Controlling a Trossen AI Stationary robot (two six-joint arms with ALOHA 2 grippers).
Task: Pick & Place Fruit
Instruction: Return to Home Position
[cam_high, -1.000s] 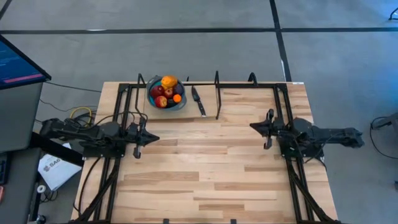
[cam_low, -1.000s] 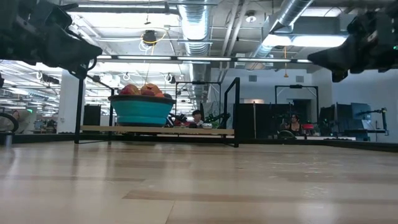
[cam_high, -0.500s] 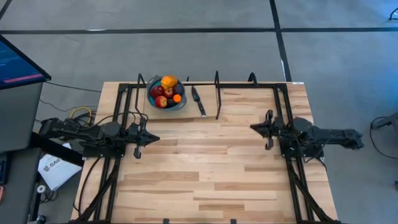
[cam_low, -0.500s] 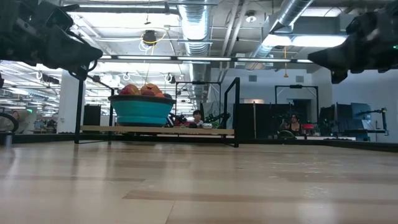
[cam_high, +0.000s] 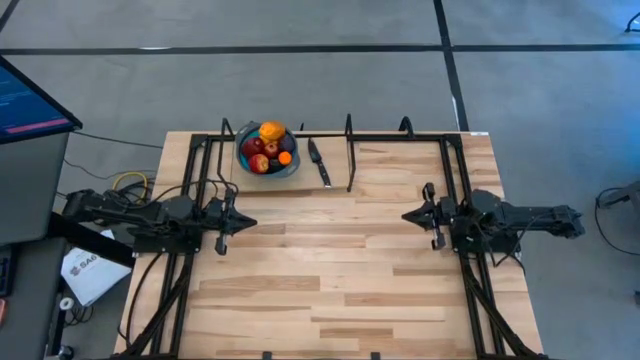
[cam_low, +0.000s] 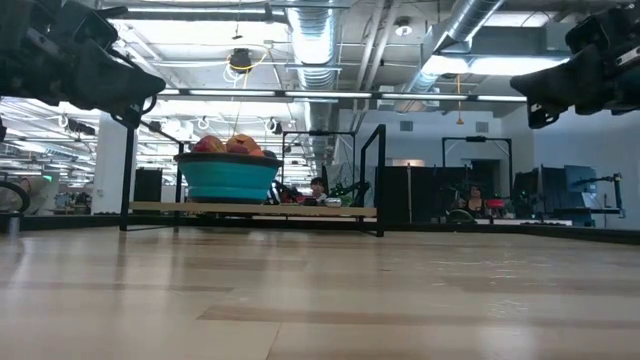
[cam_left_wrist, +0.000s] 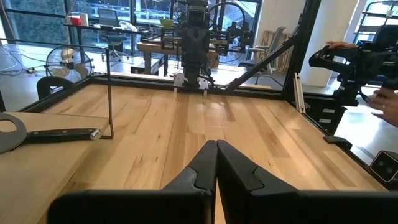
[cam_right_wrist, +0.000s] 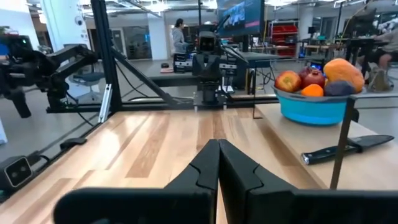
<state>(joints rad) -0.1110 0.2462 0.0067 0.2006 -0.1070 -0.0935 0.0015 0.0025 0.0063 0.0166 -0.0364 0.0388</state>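
Fruit (cam_high: 268, 146) is piled in the blue bowl (cam_high: 243, 157) on the shelf (cam_right_wrist: 373, 171), so homing is judged in hand; left gripper (cam_high: 240, 222) and right gripper (cam_high: 408, 213) are held closed, empty, and only parking is called for.

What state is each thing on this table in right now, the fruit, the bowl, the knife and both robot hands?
blue bowl: upright on the shelf.
fruit: heaped inside the bowl.
knife: lying flat on the shelf, beside the bowl.
left hand: shut, empty.
right hand: shut, empty.
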